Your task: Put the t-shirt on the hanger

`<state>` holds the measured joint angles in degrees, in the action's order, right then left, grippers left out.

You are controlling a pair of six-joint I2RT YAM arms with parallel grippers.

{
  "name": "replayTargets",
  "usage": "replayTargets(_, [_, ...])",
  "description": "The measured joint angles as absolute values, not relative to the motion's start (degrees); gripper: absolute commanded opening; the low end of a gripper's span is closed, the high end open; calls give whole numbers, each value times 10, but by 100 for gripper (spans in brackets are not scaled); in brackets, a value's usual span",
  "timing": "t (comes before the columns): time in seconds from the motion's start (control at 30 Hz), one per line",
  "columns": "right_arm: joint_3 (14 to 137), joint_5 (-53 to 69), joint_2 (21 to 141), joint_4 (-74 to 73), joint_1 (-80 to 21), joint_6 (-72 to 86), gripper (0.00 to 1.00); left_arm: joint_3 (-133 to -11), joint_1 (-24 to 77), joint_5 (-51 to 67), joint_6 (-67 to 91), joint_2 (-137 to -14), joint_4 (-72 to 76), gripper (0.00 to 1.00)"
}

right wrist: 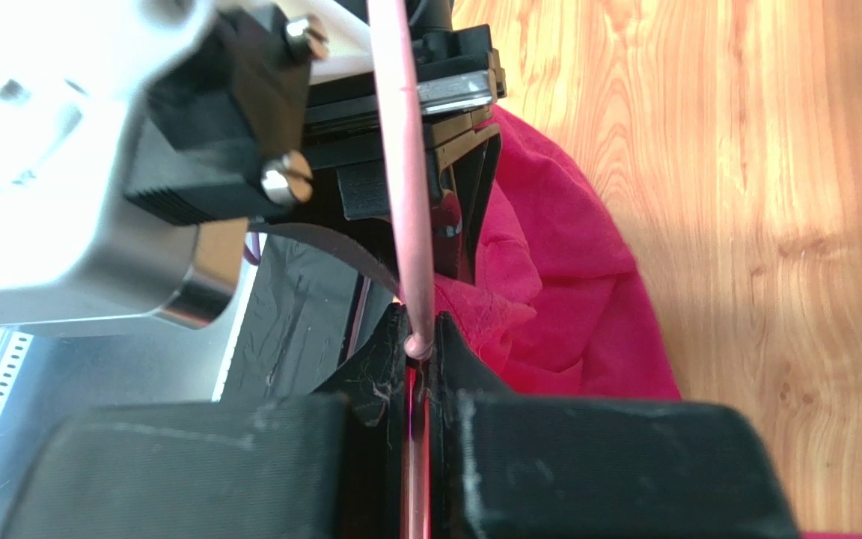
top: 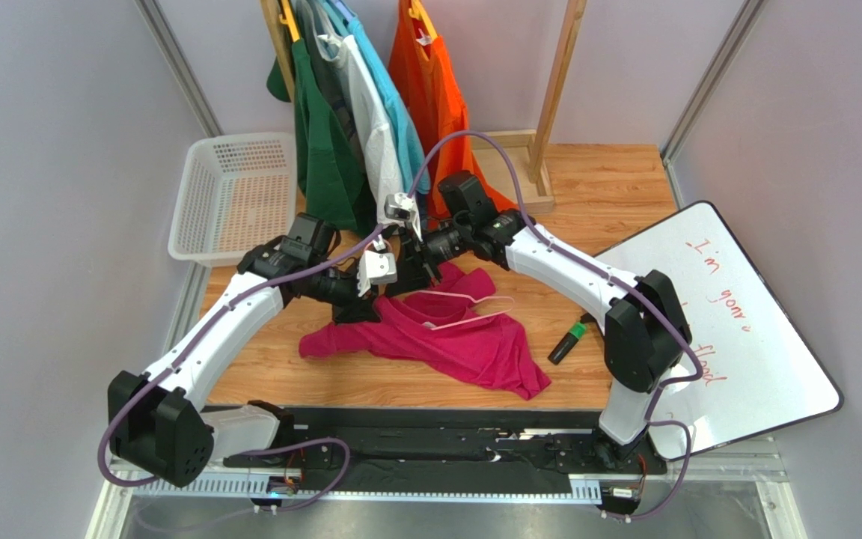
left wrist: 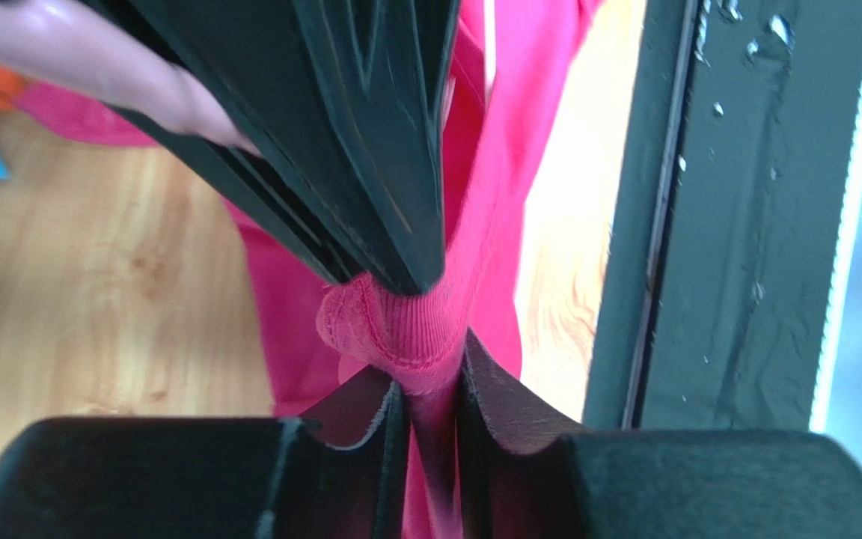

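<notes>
The magenta t-shirt [top: 447, 335] lies crumpled on the wooden table, its upper part lifted toward the two grippers. The light-pink wire hanger [top: 464, 303] lies partly on the shirt. My left gripper [top: 377, 294] is shut on the shirt's ribbed collar [left wrist: 402, 331], the cloth pinched between its fingers. My right gripper [top: 411, 270] is shut on the hanger's wire [right wrist: 405, 191], which runs straight up between its fingers. The two grippers sit close together above the shirt's upper edge; the right one's black fingers [left wrist: 334, 135] show in the left wrist view.
A white basket [top: 235, 193] stands at the back left. Green, white, blue and orange shirts [top: 368, 101] hang on a wooden rack behind. A whiteboard [top: 728, 326] and a green marker [top: 566, 343] lie at the right. Black rail [top: 436, 432] at the near edge.
</notes>
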<state>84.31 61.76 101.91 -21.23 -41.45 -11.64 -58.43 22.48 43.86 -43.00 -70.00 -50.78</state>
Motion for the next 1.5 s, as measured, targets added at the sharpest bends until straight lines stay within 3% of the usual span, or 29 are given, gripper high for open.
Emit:
replayTargets(0.03, [843,619,1019,-207,-415,-114,0,-583,226,437,-423,-695,-502,22])
replayTargets(0.1, [843,622,1019,-198,-416,-109,0,-578,228,431,-409,-685,-489,0])
replayTargets(0.17, [843,627,1019,-199,-417,-99,21,-575,227,424,-401,-680,-481,0])
replayTargets(0.2, [843,627,1019,-201,-417,-94,47,-573,227,422,-402,-679,-481,0])
replayTargets(0.3, [848,623,1019,-231,-412,-73,75,-554,232,419,-438,-662,-478,0])
replayTargets(0.33, [852,619,1018,-248,-406,-69,76,-542,234,418,-456,-649,-478,0])
replayTargets(0.6, [848,497,971,-385,-301,-74,71,-508,248,410,-531,-613,-498,0])
replayTargets(0.97, [816,310,1039,-533,-363,-131,69,-507,267,395,-545,-613,-489,0])
replayTargets(1.07, [813,274,1056,-542,-373,-133,56,-507,267,390,-543,-613,-482,0])
replayTargets(1.27, [818,219,1091,-546,-375,-129,0,-503,268,377,-536,-601,-475,0])
replayTargets(1.5, [779,196,1058,-557,-346,-129,0,-479,263,348,-468,-553,-438,0])
